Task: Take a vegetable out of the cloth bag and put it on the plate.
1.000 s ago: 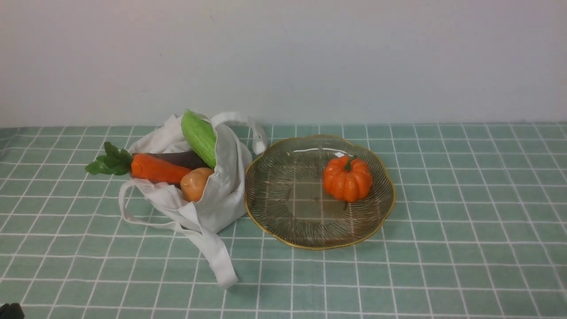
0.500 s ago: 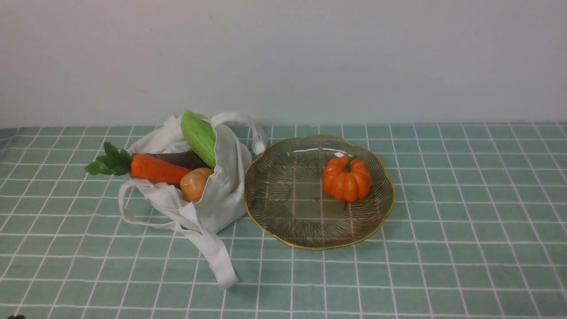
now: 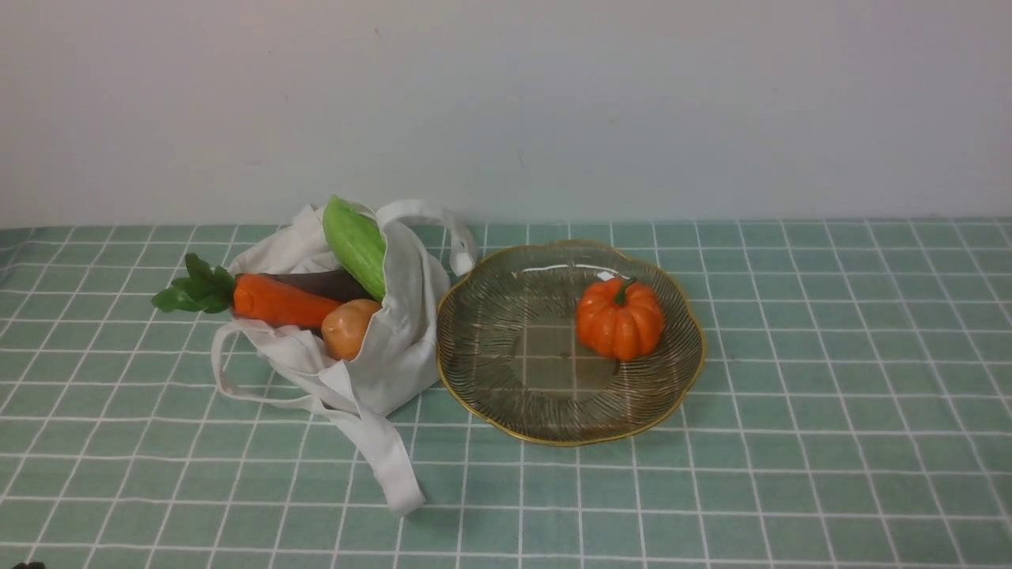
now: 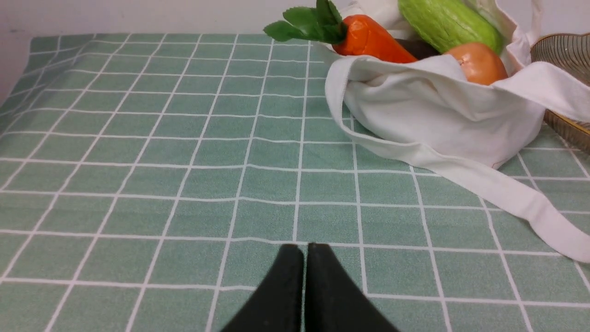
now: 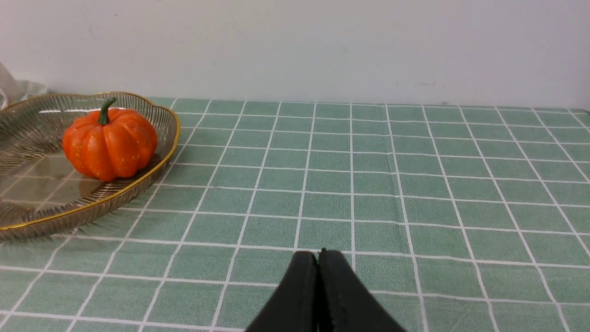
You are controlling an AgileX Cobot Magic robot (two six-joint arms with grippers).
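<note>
Tools (image 4: 304, 253) (image 5: 320, 258) hover shut, well apart from the plate's (image 3: 571, 427) gold rim.

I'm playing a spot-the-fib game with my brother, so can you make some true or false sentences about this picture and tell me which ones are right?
1. The pumpkin is on the glass plate. True.
2. The carrot is on the plate too. False: it is in the opening of the white bag, with its leaves sticking out.
3. The bag is to the left of the plate. True.
4. The left gripper is holding the potato. False: it is shut and empty, and the potato is at the mouth of the bag.
5. The right gripper is holding nothing. True.
</note>
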